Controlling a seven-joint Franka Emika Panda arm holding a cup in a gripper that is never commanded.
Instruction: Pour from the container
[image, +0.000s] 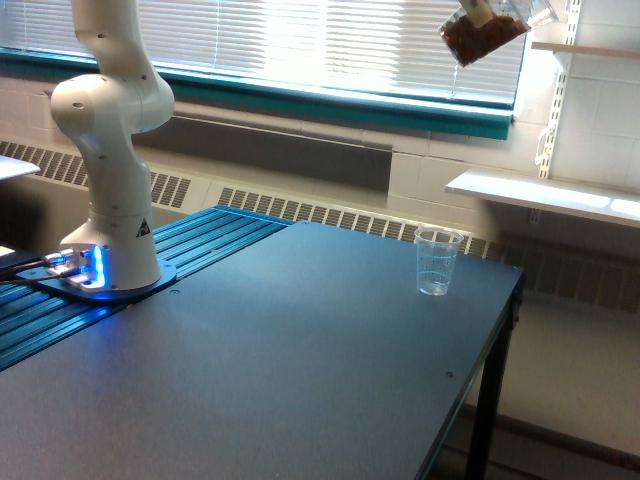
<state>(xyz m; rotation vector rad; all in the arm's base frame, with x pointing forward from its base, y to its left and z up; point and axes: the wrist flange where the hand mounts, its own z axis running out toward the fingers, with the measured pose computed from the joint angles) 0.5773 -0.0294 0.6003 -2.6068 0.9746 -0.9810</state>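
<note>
Gripper (480, 8), mostly cropped, grasps one tilted container (482, 36) high above one clear cup (437, 262) on one table (300, 350).

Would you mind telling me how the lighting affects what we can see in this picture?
In the exterior view, bright window blinds backlight the scene and wash out; the tilted container shows dark against them; the clear cup looks faint; the table carries soft sheen; the tool is out of frame.

We see the container (484, 36) tilted high at top, brown bits inside. Clear cup (438, 261) stands upright on the table (270, 360), well below it.
</note>
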